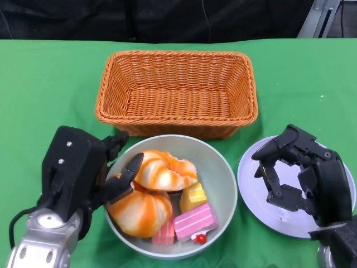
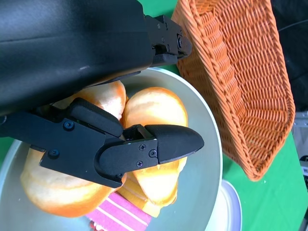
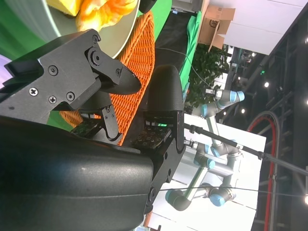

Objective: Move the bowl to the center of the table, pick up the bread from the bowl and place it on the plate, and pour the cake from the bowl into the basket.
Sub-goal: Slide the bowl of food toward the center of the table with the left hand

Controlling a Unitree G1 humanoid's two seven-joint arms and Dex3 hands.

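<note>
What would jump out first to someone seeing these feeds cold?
The pale bowl at the near centre, crowded with two glossy orange bread rolls and pink and yellow cake pieces. The left hand sits at its left rim, one finger reaching over the bread. Behind stands an empty orange wicker basket; the right hand hovers over the white plate.

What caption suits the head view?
Black left hand reaches over a grey bowl of orange bread rolls, before an empty wicker basket.

A pale grey round bowl (image 1: 223, 184) sits upright just before the empty orange wicker basket (image 1: 177, 92), holding two glossy orange-and-white bread rolls (image 1: 162, 170) and pink and yellow cake pieces (image 1: 195, 220). A flat white plate (image 1: 251, 184) lies beside the bowl.
</note>
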